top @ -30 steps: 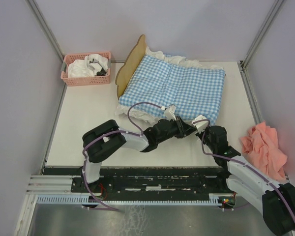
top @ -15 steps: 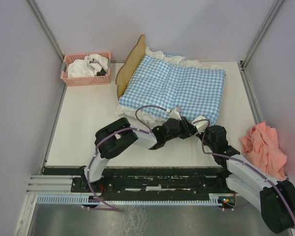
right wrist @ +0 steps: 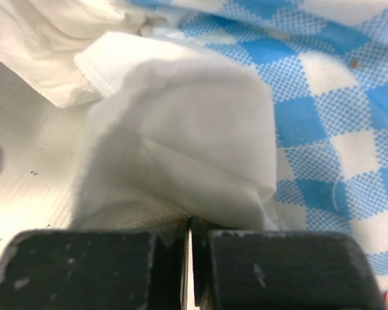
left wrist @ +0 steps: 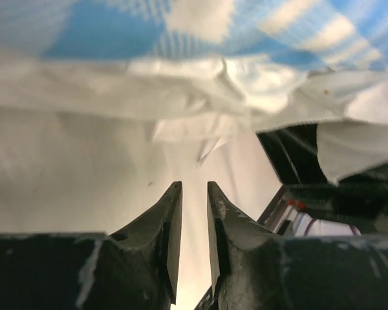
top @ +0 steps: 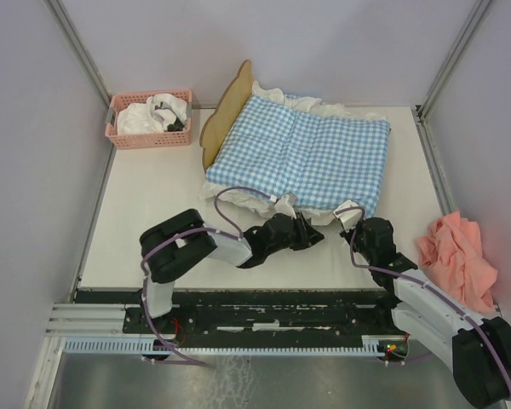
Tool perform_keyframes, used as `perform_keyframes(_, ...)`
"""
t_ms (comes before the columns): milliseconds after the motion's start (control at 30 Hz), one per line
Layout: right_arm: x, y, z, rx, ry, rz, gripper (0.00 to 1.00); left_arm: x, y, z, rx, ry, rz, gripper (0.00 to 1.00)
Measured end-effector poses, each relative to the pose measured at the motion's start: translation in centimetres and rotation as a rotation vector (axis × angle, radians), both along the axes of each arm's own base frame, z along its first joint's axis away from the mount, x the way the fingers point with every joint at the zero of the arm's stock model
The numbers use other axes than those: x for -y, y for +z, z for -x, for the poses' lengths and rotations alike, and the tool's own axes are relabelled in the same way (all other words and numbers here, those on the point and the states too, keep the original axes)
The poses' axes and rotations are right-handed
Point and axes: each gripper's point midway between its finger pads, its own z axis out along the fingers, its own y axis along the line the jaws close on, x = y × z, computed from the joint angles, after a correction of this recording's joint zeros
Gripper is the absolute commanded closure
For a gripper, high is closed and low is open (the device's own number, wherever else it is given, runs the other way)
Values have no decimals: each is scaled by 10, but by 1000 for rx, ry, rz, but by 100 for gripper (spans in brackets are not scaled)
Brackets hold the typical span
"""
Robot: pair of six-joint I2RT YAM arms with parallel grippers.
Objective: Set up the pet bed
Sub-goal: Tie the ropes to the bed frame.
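The pet bed shows only its wavy light-wood headboard [top: 224,111]; blue-white gingham bedding [top: 307,152] covers the rest. My right gripper [top: 350,216] is at the bedding's near edge, shut on its white ruffle [right wrist: 181,142]; in the right wrist view the right gripper [right wrist: 189,223] pinches the fold, with gingham [right wrist: 323,116] beyond. My left gripper [top: 312,230] lies low on the table just in front of the near ruffle. In the left wrist view the left gripper [left wrist: 194,185] has its jaws a narrow gap apart and empty, with the ruffle [left wrist: 181,90] hanging ahead.
A pink plastic basket [top: 117,135] with white cloth stands at the back left. A pink cloth [top: 458,256] lies at the table's right edge. Walls and metal posts close in the sides and back. Part of the right arm [left wrist: 323,187] shows in the left wrist view.
My left gripper reached up to the near ruffle half a second ago and has now drawn back towards me and to the left, empty. The right gripper has kept its hold and barely moved.
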Motion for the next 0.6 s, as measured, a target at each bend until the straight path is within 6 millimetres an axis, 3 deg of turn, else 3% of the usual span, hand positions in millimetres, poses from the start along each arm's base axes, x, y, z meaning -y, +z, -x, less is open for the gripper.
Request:
perform_keyframes(133, 3, -2, 1, -8, -22, 2, 98, -33, 21, 3, 92, 12, -107, 63)
perform_keyframes(233, 4, -4, 1, -16, -26, 3, 98, -52, 62, -2, 213, 33, -161, 52)
perform_keyframes(333, 4, -7, 1, -30, -29, 6, 98, -74, 105, -14, 337, 83, -236, 48)
perform_keyframes(500, 3, -8, -1, -45, -35, 2, 98, -114, 165, -60, 471, 194, -397, 44)
perform_keyframes(600, 2, -8, -1, -52, -38, -3, 98, -170, 192, -106, 496, 297, -478, 38)
